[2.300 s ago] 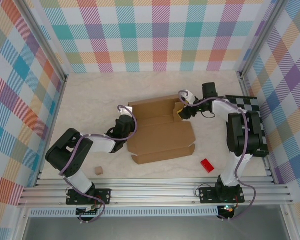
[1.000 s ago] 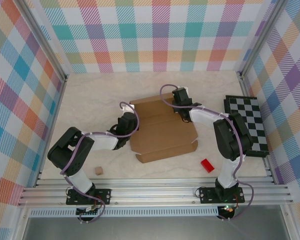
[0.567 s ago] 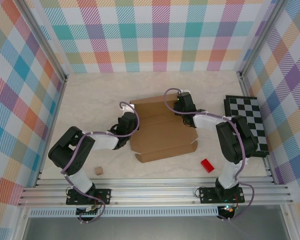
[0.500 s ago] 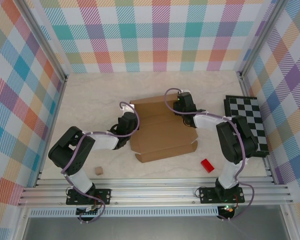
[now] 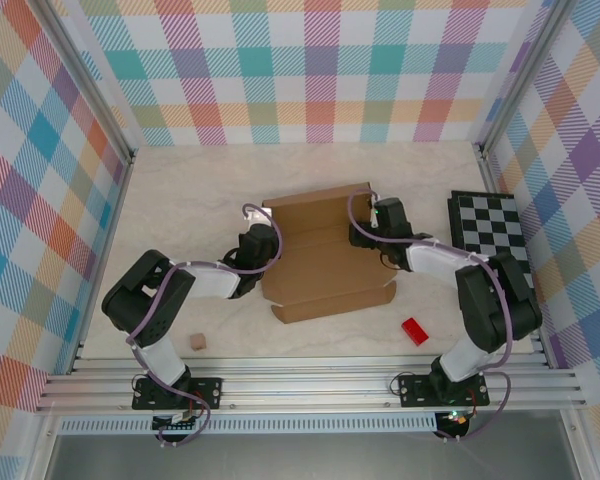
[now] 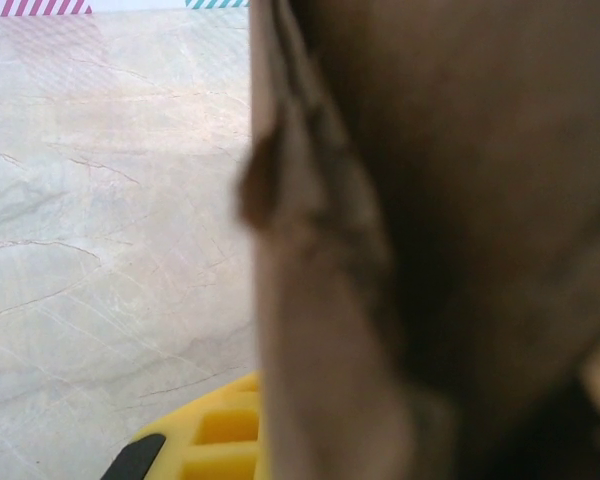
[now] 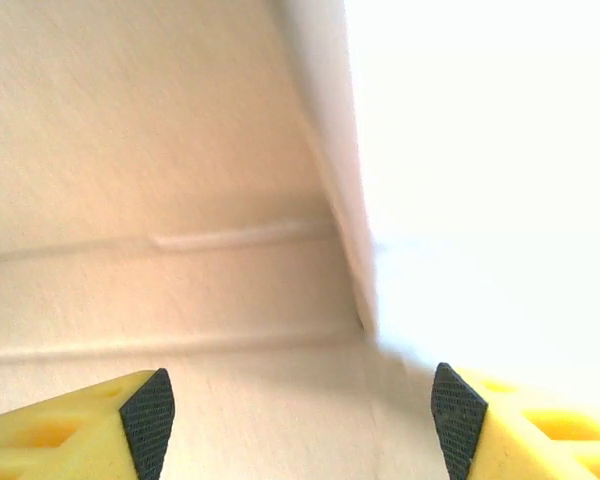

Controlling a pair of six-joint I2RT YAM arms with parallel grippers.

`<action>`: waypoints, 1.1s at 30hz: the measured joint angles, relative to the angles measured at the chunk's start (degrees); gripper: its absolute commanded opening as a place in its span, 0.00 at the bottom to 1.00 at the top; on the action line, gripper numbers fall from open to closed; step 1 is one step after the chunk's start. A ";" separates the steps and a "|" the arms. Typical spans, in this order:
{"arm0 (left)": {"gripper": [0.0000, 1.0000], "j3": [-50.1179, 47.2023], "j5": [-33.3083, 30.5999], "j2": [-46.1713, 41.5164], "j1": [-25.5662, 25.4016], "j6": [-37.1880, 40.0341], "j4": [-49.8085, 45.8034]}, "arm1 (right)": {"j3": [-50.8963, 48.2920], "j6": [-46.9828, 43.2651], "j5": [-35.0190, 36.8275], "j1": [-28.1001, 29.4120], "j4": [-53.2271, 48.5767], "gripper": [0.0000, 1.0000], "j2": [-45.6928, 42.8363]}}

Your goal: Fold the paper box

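Paper box [image 5: 325, 255] lies partly folded on the middle of the pale table [image 5: 180, 200], between the two arms, its long sides running left to right. At its left edge the left gripper [image 5: 264, 243] is clenched on the cardboard; in the left wrist view a brown flap stands close against one yellow finger [image 6: 205, 440]. Over the box's right part, the right gripper [image 7: 303, 420] is released, its black-tipped fingers spread wide above a creased panel and holding nothing. A checkered board [image 5: 490, 235] lies to the right, well apart from the box. A red block [image 5: 414, 331] and a tan cube [image 5: 196, 342] sit near the front edge.
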 measured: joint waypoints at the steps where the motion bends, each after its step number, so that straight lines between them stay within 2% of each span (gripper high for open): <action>1: 0.00 0.00 0.02 0.00 0.00 0.20 0.02 | -1.05 -0.02 -0.76 -0.70 -0.55 0.74 -0.94; 8: 0.00 -0.04 0.00 0.11 0.00 1.05 0.37 | -4.74 -0.94 -4.68 -3.65 -5.33 0.75 -10.47; 11: 0.00 -0.11 0.04 0.33 0.00 1.49 0.98 | -3.30 -2.69 -5.07 -3.93 -9.51 0.69 -15.76; 15: 0.00 -0.31 0.07 0.33 0.00 1.90 1.31 | 5.95 -5.42 -5.11 -3.93 -14.51 0.60 -17.68; 20: 0.00 -0.37 0.07 0.31 0.00 2.64 1.38 | 22.86 -10.60 -4.96 -3.93 -15.45 0.61 -10.75; 25: 0.00 -0.42 0.09 0.31 0.00 3.08 1.42 | 32.59 -14.49 -6.58 -5.25 -16.15 0.62 0.26; 29: 0.00 -0.42 0.17 0.31 0.00 3.21 1.44 | 33.11 -13.70 -10.12 -8.17 -17.81 0.61 5.68; 33: 0.00 -0.42 0.24 0.31 0.00 3.21 1.46 | 29.42 -12.26 -12.09 -9.90 -17.33 0.61 6.95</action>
